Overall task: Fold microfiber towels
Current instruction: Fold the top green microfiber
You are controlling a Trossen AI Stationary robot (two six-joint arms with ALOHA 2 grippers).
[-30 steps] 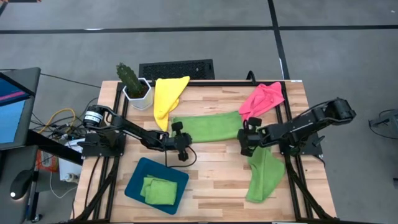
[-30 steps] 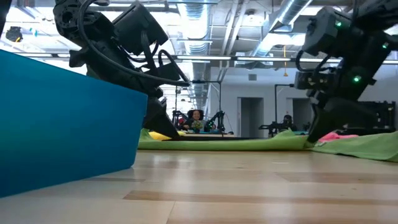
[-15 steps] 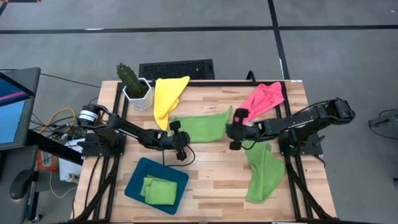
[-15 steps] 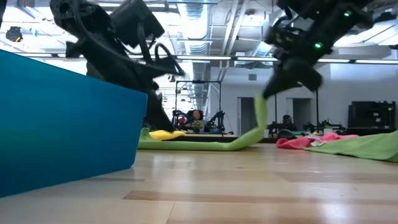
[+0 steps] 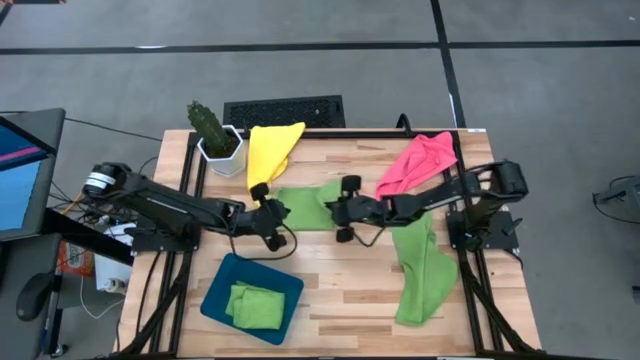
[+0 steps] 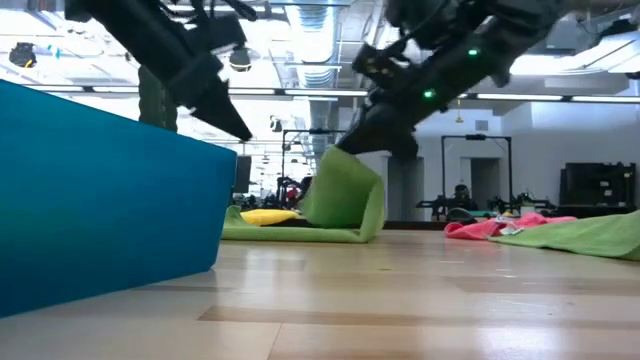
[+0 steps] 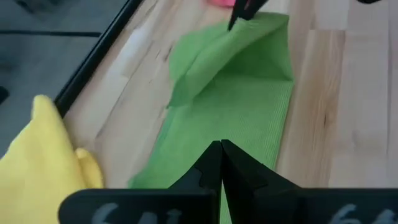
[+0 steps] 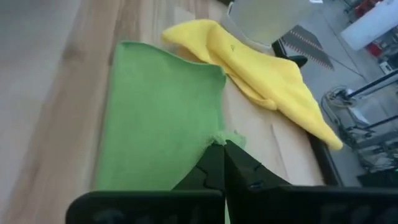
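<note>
Start at your left: the tray (image 5: 214,297) sits at the desk's (image 5: 340,290) near-left corner with a folded green cloth (image 5: 253,305) already in it, so one towel looks done. Behind it, by the cactus pot (image 5: 222,152), the yellow towel (image 5: 268,156) lies unfolded.

Your left gripper (image 5: 268,222) is shut and empty, raised above the left end of the green towel (image 5: 305,205), just beside the yellow one. A second ago it sat a little further right; it has drawn back leftward while rising clear of the towel.

The bigger change is on the right. Your right gripper (image 5: 344,207), clamped on the towel's far edge, has carried that edge from the right side of the desk across to the middle. The towel, which lay stretched flat a second ago, now stands doubled over itself; the low view shows the raised flap (image 6: 345,195) curling above the lower layer. The wrist view shows a scrap of green cloth caught between the closed fingertips (image 8: 217,149).

That puts you mid-fold: the half-fold is nearly over but not yet laid. You likely need to bring the held edge down onto the left end, square with it, before letting go.

Further right, the pink towel (image 5: 420,160) lies bunched at the back and another green towel (image 5: 424,275) lies along the right side, both unfolded.
</note>
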